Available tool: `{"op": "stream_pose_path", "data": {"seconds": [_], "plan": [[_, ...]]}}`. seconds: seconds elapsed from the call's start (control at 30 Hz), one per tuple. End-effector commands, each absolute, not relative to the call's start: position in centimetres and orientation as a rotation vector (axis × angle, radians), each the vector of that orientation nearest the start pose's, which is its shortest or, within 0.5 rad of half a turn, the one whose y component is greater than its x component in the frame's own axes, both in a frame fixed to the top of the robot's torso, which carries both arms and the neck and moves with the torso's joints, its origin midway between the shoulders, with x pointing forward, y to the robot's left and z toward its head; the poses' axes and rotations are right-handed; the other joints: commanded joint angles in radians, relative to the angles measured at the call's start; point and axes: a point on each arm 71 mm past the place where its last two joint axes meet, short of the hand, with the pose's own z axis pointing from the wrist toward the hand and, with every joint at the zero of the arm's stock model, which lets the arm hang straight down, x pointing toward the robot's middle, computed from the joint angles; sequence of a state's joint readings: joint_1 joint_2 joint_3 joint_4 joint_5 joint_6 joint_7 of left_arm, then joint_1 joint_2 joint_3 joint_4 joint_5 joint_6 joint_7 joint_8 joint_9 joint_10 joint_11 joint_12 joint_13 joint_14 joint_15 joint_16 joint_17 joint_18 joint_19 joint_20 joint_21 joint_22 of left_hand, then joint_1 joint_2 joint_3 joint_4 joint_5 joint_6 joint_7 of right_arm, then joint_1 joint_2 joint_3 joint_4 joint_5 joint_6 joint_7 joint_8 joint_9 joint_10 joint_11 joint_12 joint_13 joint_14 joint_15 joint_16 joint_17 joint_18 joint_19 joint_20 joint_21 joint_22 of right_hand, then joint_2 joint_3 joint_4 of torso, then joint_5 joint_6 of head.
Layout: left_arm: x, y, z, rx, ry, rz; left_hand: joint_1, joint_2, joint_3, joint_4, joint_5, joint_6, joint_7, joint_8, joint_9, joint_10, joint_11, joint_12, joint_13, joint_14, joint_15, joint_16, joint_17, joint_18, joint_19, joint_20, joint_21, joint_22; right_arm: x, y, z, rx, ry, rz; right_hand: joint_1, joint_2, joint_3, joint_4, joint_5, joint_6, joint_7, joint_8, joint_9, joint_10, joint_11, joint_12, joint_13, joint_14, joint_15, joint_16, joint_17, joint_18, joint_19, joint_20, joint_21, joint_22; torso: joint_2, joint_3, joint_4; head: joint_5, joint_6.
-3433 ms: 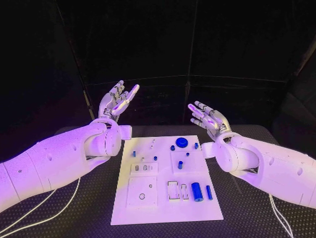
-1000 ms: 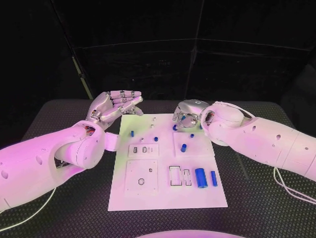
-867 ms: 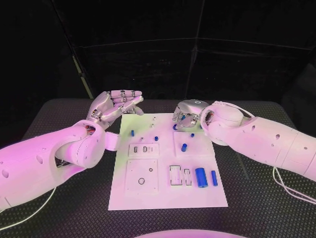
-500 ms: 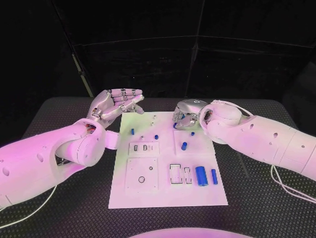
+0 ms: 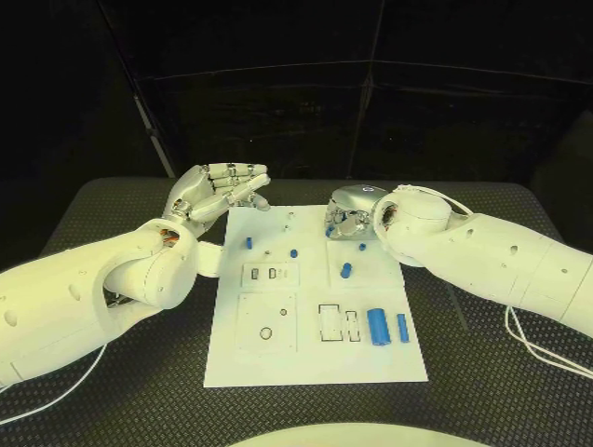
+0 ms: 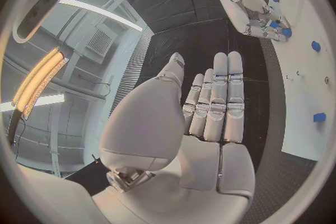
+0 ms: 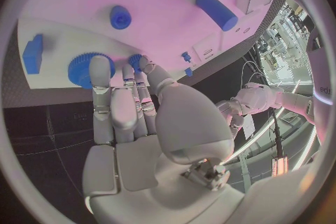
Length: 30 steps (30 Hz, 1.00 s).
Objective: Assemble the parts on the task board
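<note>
The white task board [image 5: 316, 358] lies in the middle of the table. My right hand [image 5: 347, 212] hangs palm down over its far right corner. In the right wrist view its bent fingers [image 7: 105, 95] reach just over a blue gear [image 7: 83, 71] and a small blue peg [image 7: 135, 59], and nothing is gripped. My left hand [image 5: 216, 191] floats palm up beyond the board's far left corner, fingers together and empty [image 6: 210, 117]. A thick blue cylinder [image 5: 378, 325] and a thin one [image 5: 402, 326] lie on the near right of the board.
Small blue pegs [image 5: 346, 272] [image 5: 293, 252] [image 5: 248, 242] stand across the board's far half, with a blue block [image 7: 32, 53] near the gear. Rectangular slots [image 5: 330, 321] and a square plate with a hole [image 5: 267, 331] sit nearer me. Black matting surrounds the board.
Since the oldest frame my right hand has turned palm down and dropped onto the board's far right corner. Over the last second both hands have barely moved.
</note>
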State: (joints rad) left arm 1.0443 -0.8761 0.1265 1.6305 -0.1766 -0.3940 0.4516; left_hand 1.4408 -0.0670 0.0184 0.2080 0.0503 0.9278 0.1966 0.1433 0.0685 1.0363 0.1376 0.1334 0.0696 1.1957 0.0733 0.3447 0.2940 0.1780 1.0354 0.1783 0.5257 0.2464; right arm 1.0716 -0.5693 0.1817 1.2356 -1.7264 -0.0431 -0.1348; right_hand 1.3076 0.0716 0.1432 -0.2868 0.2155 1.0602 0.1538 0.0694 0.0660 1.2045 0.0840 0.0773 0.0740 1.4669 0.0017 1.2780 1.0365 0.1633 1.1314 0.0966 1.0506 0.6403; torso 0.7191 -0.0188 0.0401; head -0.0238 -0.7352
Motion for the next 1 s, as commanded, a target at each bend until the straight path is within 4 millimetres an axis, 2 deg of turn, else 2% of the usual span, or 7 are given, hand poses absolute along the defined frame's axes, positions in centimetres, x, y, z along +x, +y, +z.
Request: {"op": "stream_pose_path", "data": {"seconds": [0.03, 0.3, 0.57, 0.67, 0.73, 0.87, 1.0], "plan": [[46.5, 19.9, -17.2, -0.976, 1.318, -1.601, 0.000, 0.014, -0.004, -0.003, 0.001, 0.005, 0.003, -0.005, -0.001, 0.004, 0.006, -0.007, -0.001, -0.003, 0.003, 0.005, 0.003, 0.002, 0.003, 0.000, 0.004, 0.002, 53.2, -14.3, -20.8, -0.322, 1.786, 0.508, -0.005, 0.000, 0.016, 0.001, 0.002, 0.012, -0.001, 0.003, 0.001, 0.009, -0.003, 0.003, -0.002, 0.029, -0.005, 0.007, 0.005, 0.000, 0.008, 0.000, 0.013, 0.009, 0.000, -0.0002, 0.0005, 0.001, -0.005], [46.5, 20.0, -17.2, -0.978, 1.317, -1.596, -0.001, 0.016, -0.005, -0.002, 0.001, 0.006, 0.003, -0.006, -0.001, 0.005, 0.006, -0.008, -0.001, -0.003, 0.003, 0.006, 0.006, 0.002, 0.002, 0.000, 0.006, 0.003, 53.3, -14.3, -20.4, -0.305, 1.729, 0.527, -0.002, -0.001, 0.105, 0.002, -0.006, 0.035, -0.004, 0.004, 0.001, 0.022, -0.006, 0.001, -0.001, 0.025, -0.010, 0.022, 0.015, -0.003, 0.005, -0.002, 0.044, 0.037, 0.000, -0.0002, -0.0001, 0.002, -0.011], [46.5, 20.1, -17.2, -0.978, 1.317, -1.595, -0.003, 0.018, -0.005, -0.002, 0.001, 0.007, 0.004, -0.007, -0.001, 0.006, 0.006, -0.009, -0.001, -0.004, 0.003, 0.006, 0.007, 0.002, 0.002, 0.000, 0.007, 0.004, 53.2, -14.1, -20.0, -0.298, 1.685, 0.549, -0.010, -0.014, 0.153, 0.005, -0.007, 0.046, -0.005, 0.006, 0.002, 0.027, -0.007, 0.001, -0.001, 0.024, -0.010, 0.030, 0.021, -0.004, 0.005, -0.001, 0.062, 0.055, 0.000, -0.0004, -0.0010, 0.001, -0.015], [46.5, 20.1, -17.2, -0.978, 1.317, -1.595, -0.003, 0.018, -0.005, -0.002, 0.001, 0.007, 0.004, -0.007, -0.001, 0.006, 0.006, -0.009, -0.001, -0.004, 0.003, 0.006, 0.007, 0.002, 0.002, 0.000, 0.007, 0.004, 52.9, -13.9, -19.4, -0.283, 1.628, 0.581, -0.015, -0.020, 0.171, 0.007, -0.008, 0.055, -0.006, 0.008, 0.003, 0.036, -0.010, 0.005, 0.001, 0.025, -0.011, 0.034, 0.025, -0.013, 0.032, -0.001, 0.096, 0.110, 0.001, 0.0007, -0.0016, 0.004, -0.011], [46.5, 20.2, -17.2, -0.978, 1.317, -1.594, -0.003, 0.018, -0.005, -0.002, 0.001, 0.007, 0.004, -0.007, -0.001, 0.006, 0.006, -0.009, -0.001, -0.004, 0.003, 0.006, 0.007, 0.002, 0.002, 0.000, 0.007, 0.004, 52.8, -13.8, -19.0, -0.268, 1.591, 0.599, -0.017, -0.023, 0.176, 0.008, -0.008, 0.057, -0.007, 0.009, 0.003, 0.038, -0.011, 0.006, 0.002, 0.026, -0.012, 0.037, 0.028, -0.014, 0.035, -0.002, 0.101, 0.116, 0.001, 0.0009, -0.0019, 0.004, -0.010], [46.5, 20.2, -17.2, -0.978, 1.316, -1.593, -0.003, 0.018, -0.005, -0.002, 0.001, 0.007, 0.004, -0.007, -0.001, 0.006, 0.006, -0.009, -0.001, -0.004, 0.003, 0.006, 0.007, 0.002, 0.002, 0.000, 0.007, 0.004, 52.6, -13.7, -18.3, -0.233, 1.531, 0.616, -0.023, -0.027, 0.186, 0.012, -0.007, 0.059, -0.007, 0.009, 0.003, 0.040, -0.011, 0.006, 0.003, 0.026, -0.012, 0.041, 0.033, -0.015, 0.037, -0.002, 0.107, 0.123, 0.001, -0.0018, -0.0013, 0.003, -0.006], [46.5, 20.2, -17.2, -0.977, 1.316, -1.594, -0.004, 0.020, -0.006, -0.001, 0.001, 0.008, 0.004, -0.008, -0.001, 0.006, 0.006, -0.011, -0.001, -0.005, 0.003, 0.006, 0.010, 0.002, 0.001, 0.000, 0.008, 0.005, 52.9, -13.2, -18.1, -0.217, 1.508, 0.622, -0.026, -0.029, 0.189, 0.014, -0.007, 0.059, -0.007, 0.008, 0.002, 0.040, -0.011, 0.006, 0.003, 0.027, -0.012, 0.042, 0.033, -0.015, 0.037, -0.002, 0.109, 0.124, 0.004, -0.0004, 0.0002, 0.004, -0.002]]}}
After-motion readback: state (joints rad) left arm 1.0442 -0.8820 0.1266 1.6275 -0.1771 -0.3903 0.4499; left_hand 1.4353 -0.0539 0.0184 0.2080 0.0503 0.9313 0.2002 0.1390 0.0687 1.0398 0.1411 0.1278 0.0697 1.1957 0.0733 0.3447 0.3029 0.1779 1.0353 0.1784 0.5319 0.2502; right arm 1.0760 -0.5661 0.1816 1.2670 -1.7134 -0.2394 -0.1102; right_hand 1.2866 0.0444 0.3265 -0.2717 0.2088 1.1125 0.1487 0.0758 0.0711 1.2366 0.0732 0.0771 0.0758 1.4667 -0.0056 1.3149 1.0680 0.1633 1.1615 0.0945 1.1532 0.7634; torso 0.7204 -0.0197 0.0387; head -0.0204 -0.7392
